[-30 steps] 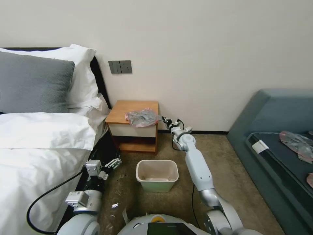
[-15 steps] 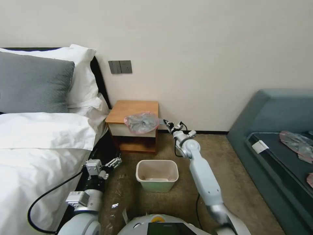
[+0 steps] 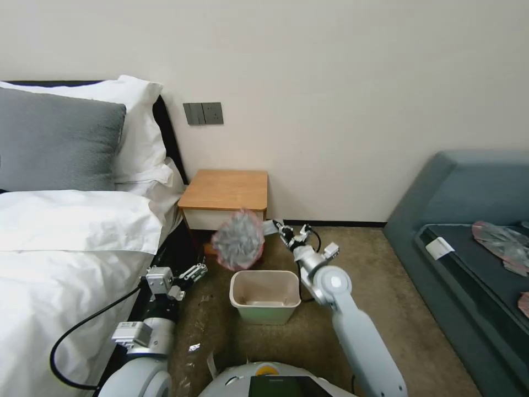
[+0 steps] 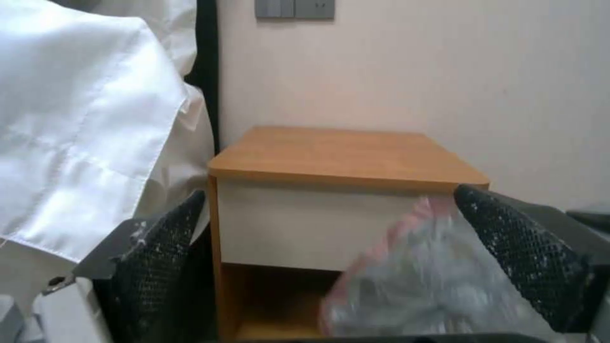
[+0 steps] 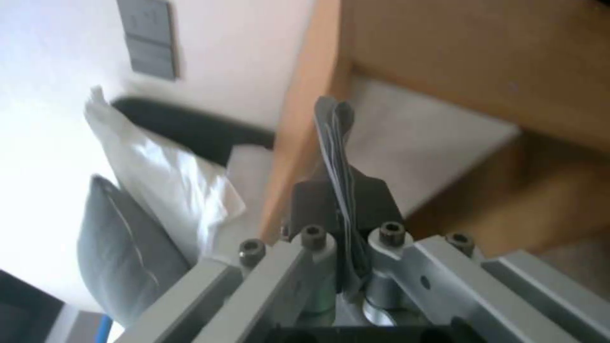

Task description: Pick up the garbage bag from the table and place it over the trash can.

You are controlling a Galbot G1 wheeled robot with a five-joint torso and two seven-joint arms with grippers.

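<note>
Your right gripper [image 3: 278, 227] sits just right of centre in the head view, its two dark fingers [image 5: 375, 200] pinched tight on a thin folded edge of the garbage bag [image 3: 238, 240]. In the right wrist view that edge stands up between the pads as a narrow grey strip [image 5: 337, 157], clamped with no gap you can see.

From the grip, the bag trails off to the picture's left and hangs as a wrinkled grey bundle with pink-red edging. It is clear of the table [image 3: 226, 190], whose orange-brown top lies bare above it in the frame, and it covers part of the white drawer front and the lower shelf behind. Below it, in the lower centre of the head view, stands the trash can [image 3: 265, 296]; the bag's lowest fold hangs above the can's far left rim, apart from it.

Your left gripper [image 3: 190, 273] is parked low at the lower left, beside the bed [image 3: 66, 259], with its mesh-padded fingers [image 4: 165, 247] spread wide and nothing between them. In the left wrist view the bag [image 4: 432, 290] shows blurred at the lower right of the frame, in front of the table [image 4: 343, 157].
</note>
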